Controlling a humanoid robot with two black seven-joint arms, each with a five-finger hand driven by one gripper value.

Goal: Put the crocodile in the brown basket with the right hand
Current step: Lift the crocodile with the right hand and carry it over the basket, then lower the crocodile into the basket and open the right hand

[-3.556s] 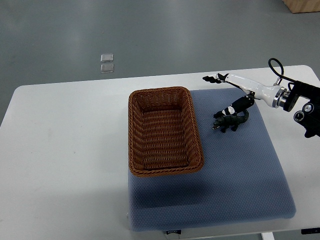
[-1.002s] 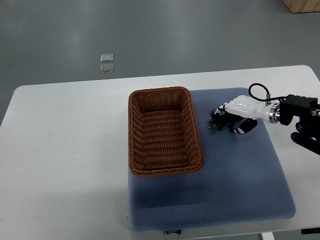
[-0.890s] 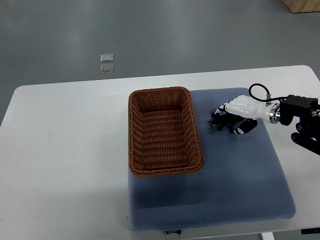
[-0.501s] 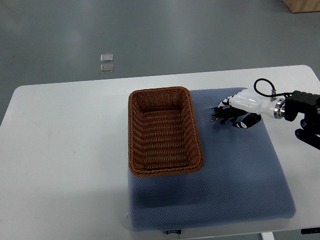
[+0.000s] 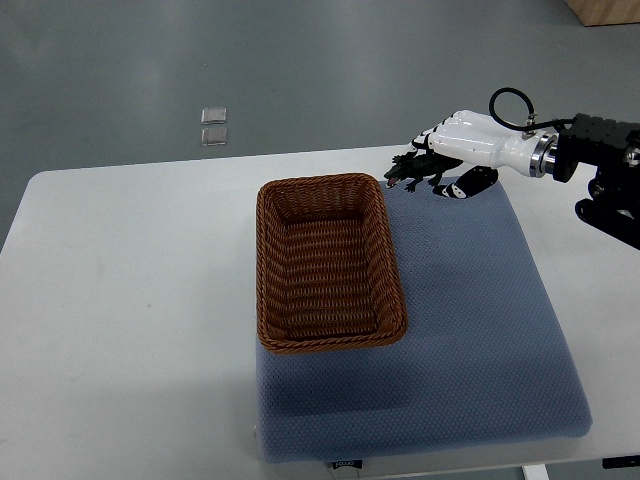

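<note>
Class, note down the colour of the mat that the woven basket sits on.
Blue-grey mat, finely textured; it shows best in the top view.

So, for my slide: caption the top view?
Right hand holds dark toy crocodile near far-right corner of brown wicker basket.

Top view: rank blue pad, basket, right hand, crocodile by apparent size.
1. blue pad
2. basket
3. right hand
4. crocodile, smallest as seen, but partly hidden in the hand's grip, so its full size is unsure.

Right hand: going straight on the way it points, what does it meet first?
Likely the basket, at its far right corner: the hand, holding the crocodile, points picture-left at it. If raised enough it may clear the rim; height is unclear.
</note>
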